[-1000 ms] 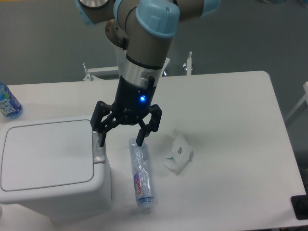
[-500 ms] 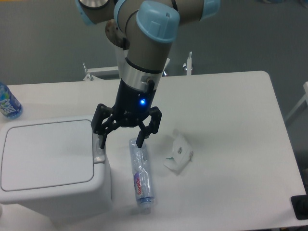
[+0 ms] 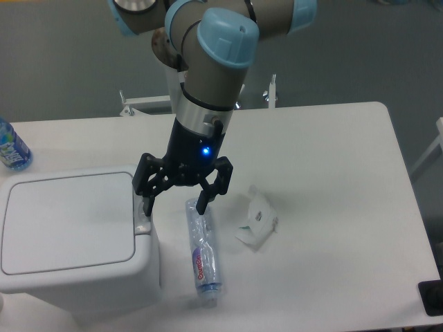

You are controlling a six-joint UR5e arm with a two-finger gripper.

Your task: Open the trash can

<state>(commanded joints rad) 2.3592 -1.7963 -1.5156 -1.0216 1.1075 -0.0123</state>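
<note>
- The trash can (image 3: pixel 69 235) sits at the desk's (image 3: pixel 332 152) front left corner, lid flat and closed.
- The claw (image 3: pixel 174 209) hangs spread wide, holding nothing; one fingertip (image 3: pixel 147 207) is on the grey button strip (image 3: pixel 142 220) at the can's right edge.
- A plastic bottle (image 3: pixel 202 250) lies just right of the can.
- Crumpled paper (image 3: pixel 257 220) lies beyond it.

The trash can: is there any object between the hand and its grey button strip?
Nothing visible is between them. The open hand has one finger right over the grey button strip of the trash can; actual contact cannot be judged. The lying plastic bottle is beside the bin, under the other finger, not in the way.
</note>
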